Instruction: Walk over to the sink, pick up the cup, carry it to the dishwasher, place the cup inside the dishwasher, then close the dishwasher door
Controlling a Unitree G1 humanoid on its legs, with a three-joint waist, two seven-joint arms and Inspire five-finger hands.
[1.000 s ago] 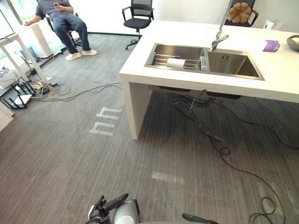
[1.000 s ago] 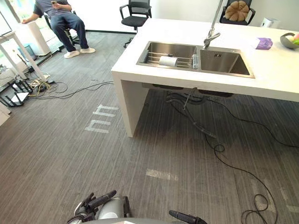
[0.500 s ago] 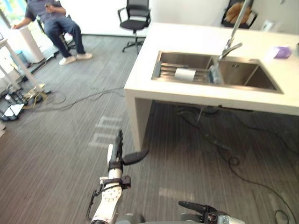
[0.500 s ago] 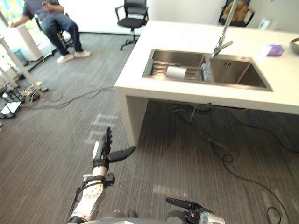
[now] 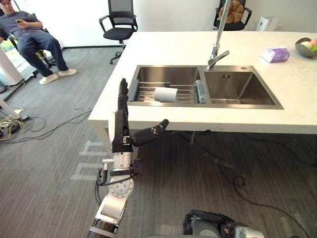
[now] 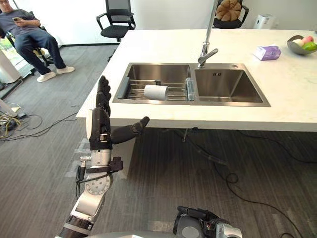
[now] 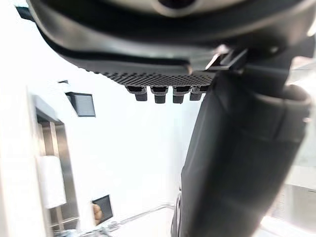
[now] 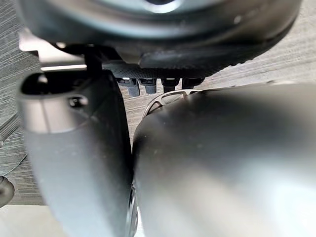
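Observation:
A white cup (image 5: 165, 94) lies on its side on the wire rack in the left basin of the steel sink (image 5: 237, 102); it also shows as a pale cylinder (image 7: 49, 180) in the left wrist view. My left hand (image 5: 122, 130) is raised in front of the counter's near edge, open, fingers straight up and thumb pointing to the right, holding nothing. It is short of the cup and to its left. My right hand (image 6: 198, 218) hangs low near the floor, fingers relaxed and empty.
The white counter (image 5: 163, 44) carries a tall faucet (image 5: 218, 47), a purple tissue box (image 5: 275, 54) and a fruit bowl (image 5: 306, 46). Cables (image 5: 233, 168) trail on the carpet under it. Office chairs (image 5: 118, 25) stand behind; a person (image 5: 29, 37) sits far left.
The camera has moved closer to the sink, which now looks larger and more centred. My left hand has risen above the height of the counter's edge. The cup has not moved.

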